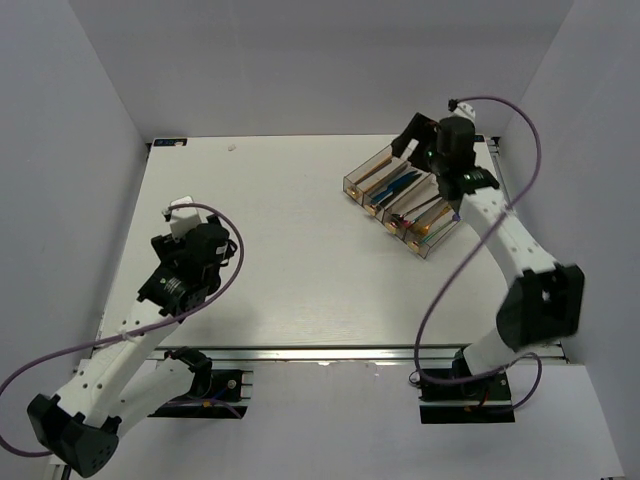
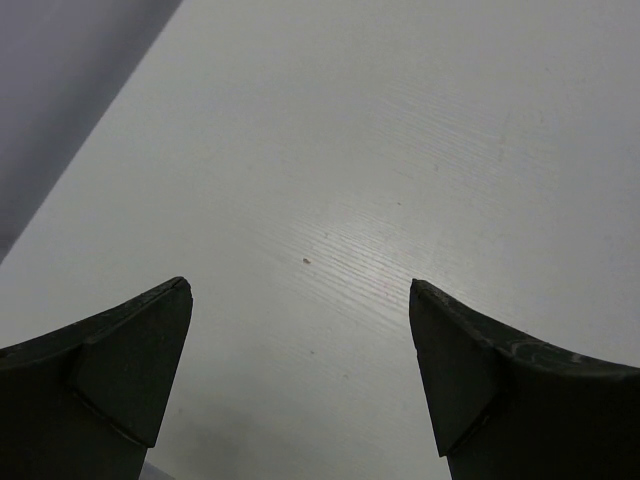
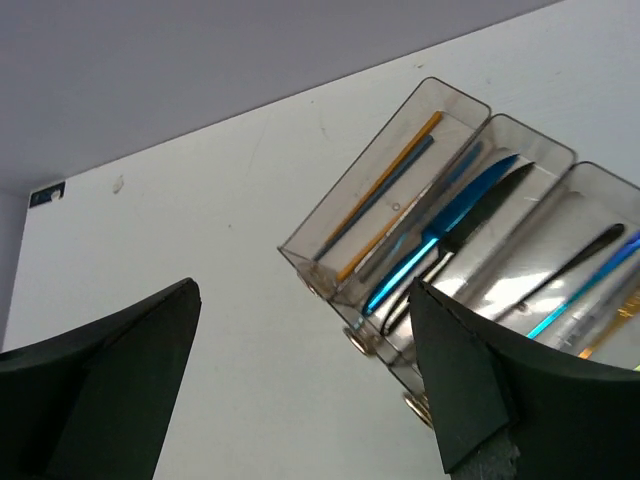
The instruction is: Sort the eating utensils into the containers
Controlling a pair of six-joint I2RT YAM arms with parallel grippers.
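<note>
My right tool (image 3: 302,288) hangs with its jaws wide and nothing between them, over one end of the four joined bins of clear smoky plastic (image 3: 455,92), which sit at an angle on the far right of the white bench (image 1: 290,230). The thin orange chopsticks (image 3: 395,165) lie in the outermost bin. In the next bin, the bright blue knife (image 3: 450,215) lies beside a black knife-shaped piece (image 3: 492,203). More slim cutlery fills the bins beyond. My left tool (image 2: 300,285), equally wide and holding nothing, hovers over bare bench well apart on the left.
</note>
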